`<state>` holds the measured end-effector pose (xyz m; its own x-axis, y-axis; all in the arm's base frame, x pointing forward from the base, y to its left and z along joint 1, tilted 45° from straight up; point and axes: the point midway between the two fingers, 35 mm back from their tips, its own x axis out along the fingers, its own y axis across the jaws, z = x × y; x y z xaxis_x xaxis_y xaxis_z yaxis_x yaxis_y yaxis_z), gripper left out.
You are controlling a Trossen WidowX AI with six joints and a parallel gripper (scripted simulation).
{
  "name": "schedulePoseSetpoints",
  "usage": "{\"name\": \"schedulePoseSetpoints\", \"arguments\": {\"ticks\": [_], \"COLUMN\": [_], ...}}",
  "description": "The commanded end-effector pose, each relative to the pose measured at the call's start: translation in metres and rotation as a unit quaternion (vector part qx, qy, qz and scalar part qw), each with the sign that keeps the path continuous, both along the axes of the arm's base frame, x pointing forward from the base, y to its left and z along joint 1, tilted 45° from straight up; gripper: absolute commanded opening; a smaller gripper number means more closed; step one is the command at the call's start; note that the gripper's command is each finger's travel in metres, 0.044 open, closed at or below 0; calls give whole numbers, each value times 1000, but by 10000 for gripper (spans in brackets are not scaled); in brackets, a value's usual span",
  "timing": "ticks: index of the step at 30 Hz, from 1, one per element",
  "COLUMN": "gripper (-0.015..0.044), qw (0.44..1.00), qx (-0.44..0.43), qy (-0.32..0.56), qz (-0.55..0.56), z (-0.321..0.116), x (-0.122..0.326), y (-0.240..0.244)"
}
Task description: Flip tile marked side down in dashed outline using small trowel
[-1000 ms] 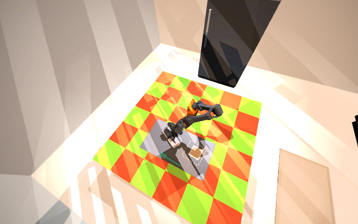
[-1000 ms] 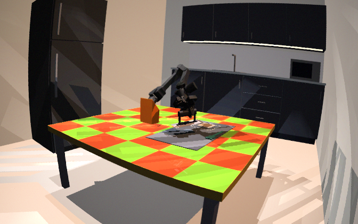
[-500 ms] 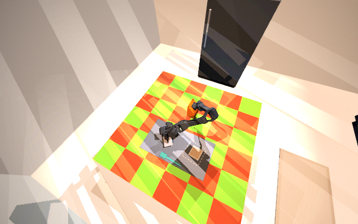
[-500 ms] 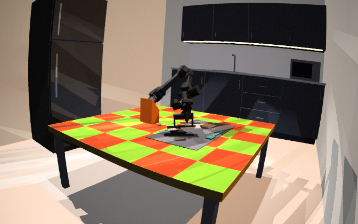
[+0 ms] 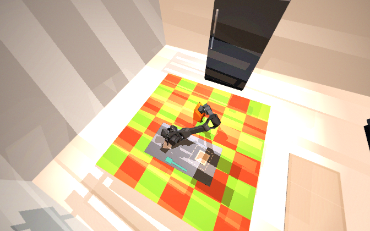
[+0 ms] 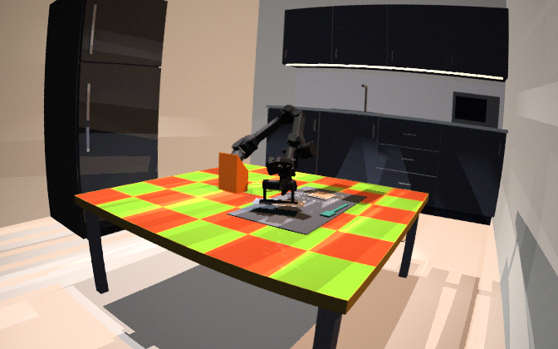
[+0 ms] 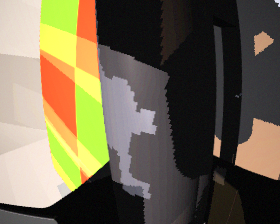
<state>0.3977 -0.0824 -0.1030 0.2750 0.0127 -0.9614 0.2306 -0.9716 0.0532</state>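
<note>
Flat on the mat point(image 5: 154, 147) point(image 6: 302, 225), teal trowel point(image 5: 175, 164) point(image 6: 335, 211) parallel to its long edge, blade armward, fingers point(image 5: 167, 142) point(image 6: 280, 202) clamped on something unclear.

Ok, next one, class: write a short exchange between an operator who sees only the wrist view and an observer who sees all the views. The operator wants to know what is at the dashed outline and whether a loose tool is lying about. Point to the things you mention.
Operator: My wrist view doesn't show the outline. Is anything in it?
Observer: Yes, a tan square with a pale border point(image 5: 200, 158) point(image 6: 322, 195) lies inside the dashed outline point(image 5: 190, 156) point(image 6: 328, 201).
Operator: And is any loose tool lying outside it?
Observer: Yes, a teal tool point(image 5: 178, 165) point(image 6: 328, 213) lies outside the outline, with its broad end farther from the tan square than its handle end in the top view.
</note>
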Motion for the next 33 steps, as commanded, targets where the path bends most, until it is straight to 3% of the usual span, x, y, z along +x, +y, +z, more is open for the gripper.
{"name": "schedulePoseSetpoints", "arguments": {"ticks": [1, 7, 33], "gripper": [0, 0, 0], "qw": [999, 996, 996], "qx": [-16, -33, -32], "qy": [20, 55, 55], "qz": [-30, -64, -64], "z": [-4, -14, -36], "x": [2, -1, 0], "y": [-10, -16, 6]}}
